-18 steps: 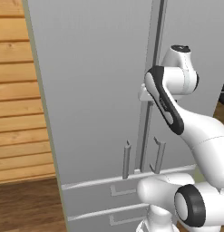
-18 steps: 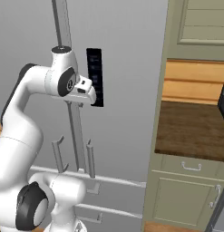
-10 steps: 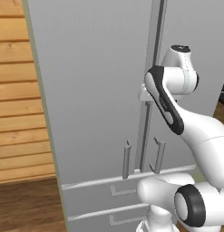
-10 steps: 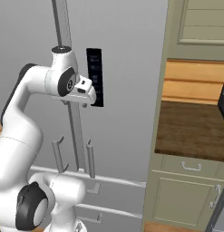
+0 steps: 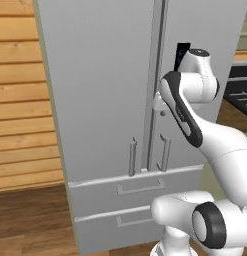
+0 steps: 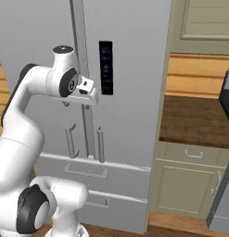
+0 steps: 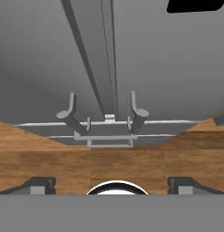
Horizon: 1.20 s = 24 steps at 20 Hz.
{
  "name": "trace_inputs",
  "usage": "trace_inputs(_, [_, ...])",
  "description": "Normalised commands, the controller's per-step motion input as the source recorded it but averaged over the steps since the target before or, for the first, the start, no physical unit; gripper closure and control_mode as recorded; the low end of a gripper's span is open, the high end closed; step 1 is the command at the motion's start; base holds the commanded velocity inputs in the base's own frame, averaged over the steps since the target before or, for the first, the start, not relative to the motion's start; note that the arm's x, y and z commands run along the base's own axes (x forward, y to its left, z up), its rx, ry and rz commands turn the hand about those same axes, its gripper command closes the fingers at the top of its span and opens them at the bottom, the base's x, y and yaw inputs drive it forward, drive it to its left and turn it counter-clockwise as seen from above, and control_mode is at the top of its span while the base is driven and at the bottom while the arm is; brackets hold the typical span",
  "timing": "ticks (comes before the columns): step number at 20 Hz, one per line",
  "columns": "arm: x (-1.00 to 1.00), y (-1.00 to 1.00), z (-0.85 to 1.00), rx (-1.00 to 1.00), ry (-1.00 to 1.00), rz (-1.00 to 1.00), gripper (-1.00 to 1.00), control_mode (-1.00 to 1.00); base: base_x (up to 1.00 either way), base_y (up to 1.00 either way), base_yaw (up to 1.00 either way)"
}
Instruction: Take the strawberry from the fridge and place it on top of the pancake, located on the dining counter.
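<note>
Fridge (image 5: 105, 100) doors are shut, its two bar handles (image 7: 70, 106) flanking the centre seam above two drawers (image 5: 137, 187). Tool (image 7: 111, 183) sits close against the doors beside the seam, its fingertips (image 7: 38, 183) spread wide apart with nothing between them. Wood floor (image 5: 30, 220) lies below, a cabinet (image 6: 190, 185) to the right.

The left base view looks forward and slightly down from behind the arm's left side, close to the fridge (image 5: 110, 100), taking in both closed doors, the two bottom drawers and a wood-plank wall at far left. The right base view faces the same fridge front from the arm's right, with the beige cabinet (image 6: 190, 185) beside it. Both share the door seam and the paired bar handles (image 6: 85, 141). The hand view sits close against the doors, looking down along them to the handles and the wooden floor (image 7: 109, 165)
</note>
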Motion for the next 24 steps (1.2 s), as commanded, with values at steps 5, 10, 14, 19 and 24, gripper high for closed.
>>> trace_inputs(5, [0.0, 0.0, 0.0, 0.0, 0.0, 0.0, -1.0, 1.0, -0.66, 0.23, 0.0])
trace_inputs(10, [0.0, 0.0, 0.0, 0.0, 0.0, 0.0, -1.0, 1.0, -0.63, 0.32, -0.03])
trace_inputs(14, [0.0, 0.0, 0.0, 0.0, 0.0, 0.0, -1.0, 1.0, -0.17, 0.57, -0.1])
trace_inputs(19, [0.0, 0.0, 0.0, 0.0, 0.0, 0.0, -1.0, 1.0, 0.0, 0.41, -0.08])
trace_inputs(24, [0.0, 0.0, 0.0, 0.0, 0.0, 0.0, -1.0, 1.0, -0.12, 0.04, -0.04])
